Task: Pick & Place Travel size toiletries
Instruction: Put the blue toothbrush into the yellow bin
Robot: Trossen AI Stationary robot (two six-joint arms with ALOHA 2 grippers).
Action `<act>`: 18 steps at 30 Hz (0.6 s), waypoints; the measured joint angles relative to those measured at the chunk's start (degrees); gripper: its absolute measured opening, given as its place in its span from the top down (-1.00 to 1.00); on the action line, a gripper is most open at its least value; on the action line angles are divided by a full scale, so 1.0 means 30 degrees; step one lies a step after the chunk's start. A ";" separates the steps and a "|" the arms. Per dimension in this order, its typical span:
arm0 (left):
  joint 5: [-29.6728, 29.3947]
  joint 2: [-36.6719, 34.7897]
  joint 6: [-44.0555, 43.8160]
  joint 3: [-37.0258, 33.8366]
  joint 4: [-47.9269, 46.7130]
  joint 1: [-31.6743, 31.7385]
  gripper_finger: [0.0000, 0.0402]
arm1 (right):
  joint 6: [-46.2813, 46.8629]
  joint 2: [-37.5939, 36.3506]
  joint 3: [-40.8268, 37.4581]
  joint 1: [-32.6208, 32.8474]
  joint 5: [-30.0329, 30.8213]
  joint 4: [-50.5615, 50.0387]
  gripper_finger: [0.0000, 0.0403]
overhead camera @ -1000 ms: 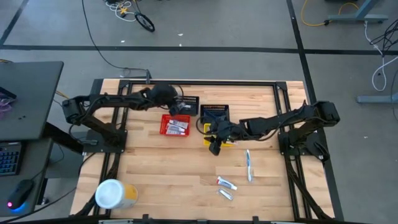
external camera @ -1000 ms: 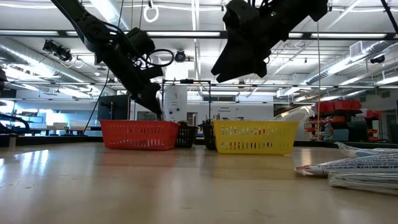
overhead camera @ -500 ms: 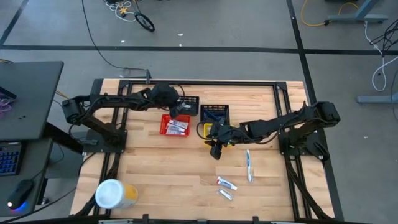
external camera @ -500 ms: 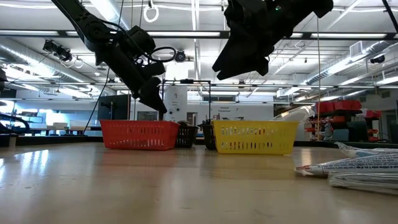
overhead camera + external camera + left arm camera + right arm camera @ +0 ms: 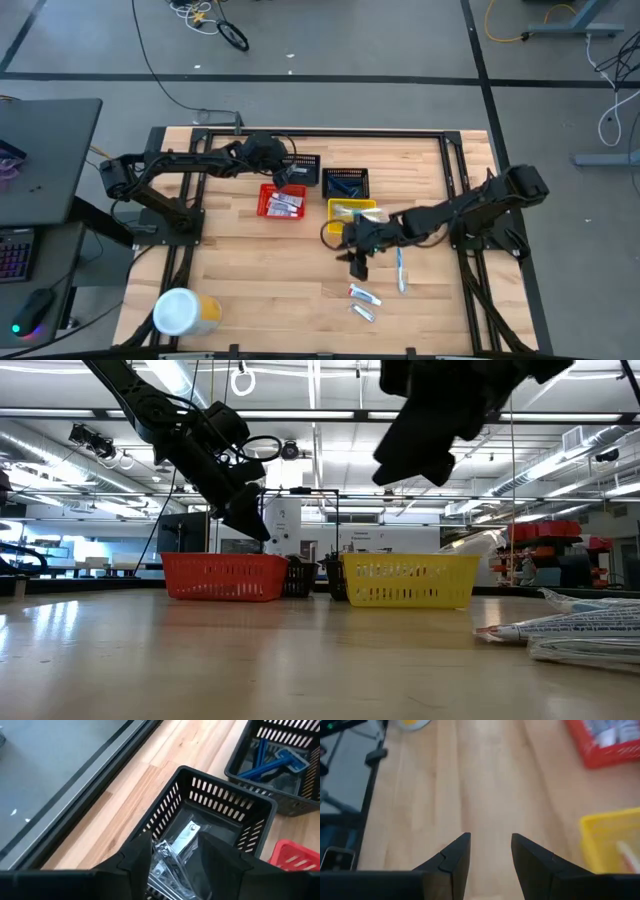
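My left gripper (image 5: 290, 176) hangs open over a black mesh basket (image 5: 227, 805) at the table's far middle. Silvery packets (image 5: 176, 851) lie on that basket's floor below the fingers. My right gripper (image 5: 358, 266) is open over bare wood, just on the near side of the yellow basket (image 5: 352, 212). To its right a white-blue toothbrush (image 5: 400, 266) lies flat on the table. A small white tube and a silvery packet lie nearer the front edge. The red basket (image 5: 282, 202) holds white tubes, and a second dark basket (image 5: 272, 762) holds blue razors.
A large white-and-yellow canister (image 5: 182, 312) stands at the near left corner. The baskets cluster at the far middle. Bare wood spreads across the near left and middle of the table (image 5: 260, 270). Black frame rails run along the table's edges.
My right gripper has gone from above the yellow basket toward the table's near edge and a little right, closer to the toothbrush and tube. My left gripper has opened wider above the black basket.
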 joint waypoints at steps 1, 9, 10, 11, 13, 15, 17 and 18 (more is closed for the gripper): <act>0.0000 0.0000 -0.0218 0.0000 0.0000 0.0000 0.15 | 0.0137 0.0000 -0.0149 0.0363 0.0146 0.0046 0.25; 0.0005 0.0000 -0.0943 0.0000 0.0001 0.0000 0.19 | 0.2066 0.0000 -0.0839 0.3770 0.3128 -0.0001 0.25; 0.0000 0.0000 -0.0942 0.0000 0.0001 0.0000 0.20 | 0.2347 0.0004 -0.0839 0.4192 0.3703 0.0010 0.25; -0.0008 0.0000 -0.0941 0.0000 0.0001 0.0000 0.20 | 0.2694 0.0000 -0.0832 0.4564 0.4194 -0.0017 0.25; -0.0028 0.0000 -0.0948 0.0000 0.0001 0.0000 0.20 | 0.3571 0.0000 -0.0812 0.5239 0.4719 -0.0006 0.25; -0.0071 0.0000 -0.0948 0.0000 0.0001 0.0000 0.20 | 0.4540 0.0003 -0.0802 0.5802 0.5062 -0.0060 0.25; -0.0073 0.0000 -0.0948 0.0000 0.0001 0.0000 0.20 | 0.5219 0.0030 -0.0795 0.6266 0.5139 -0.0462 0.25; -0.0073 0.0000 -0.0948 0.0000 0.0001 0.0000 0.19 | 0.5328 0.0036 -0.0795 0.6473 0.5098 -0.0800 0.25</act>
